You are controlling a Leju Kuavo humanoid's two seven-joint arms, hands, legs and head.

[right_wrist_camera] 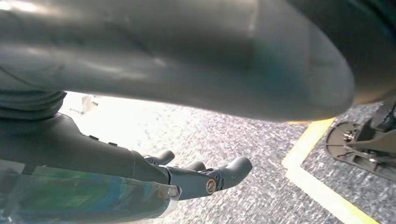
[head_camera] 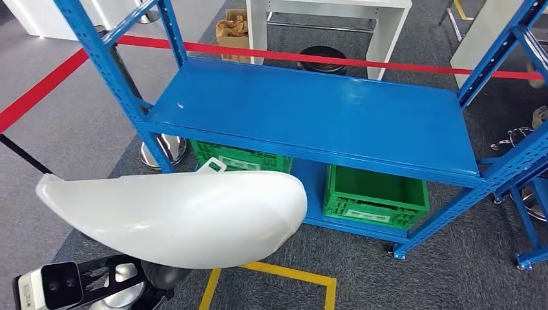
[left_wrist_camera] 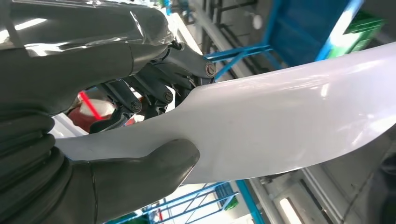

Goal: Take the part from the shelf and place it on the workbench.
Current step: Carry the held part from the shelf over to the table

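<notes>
Currently left hand (left_wrist_camera: 116, 135) grips the part (head_camera: 174, 210): thick grey thumb under its edge, dark fingers (left_wrist_camera: 159, 91) over the top. Part is a smooth, glossy white curved shell, tapered at one end, held in the air in front of the shelf (head_camera: 310, 116). Right hand (right_wrist_camera: 187, 175) hangs above speckled grey carpet (right_wrist_camera: 224, 135), fingers loosely spread, holding nothing. Beyond: blue steel shelf, flat painted deck, perforated uprights; two green ribbed plastic crates (head_camera: 375, 197) on the lower level.
</notes>
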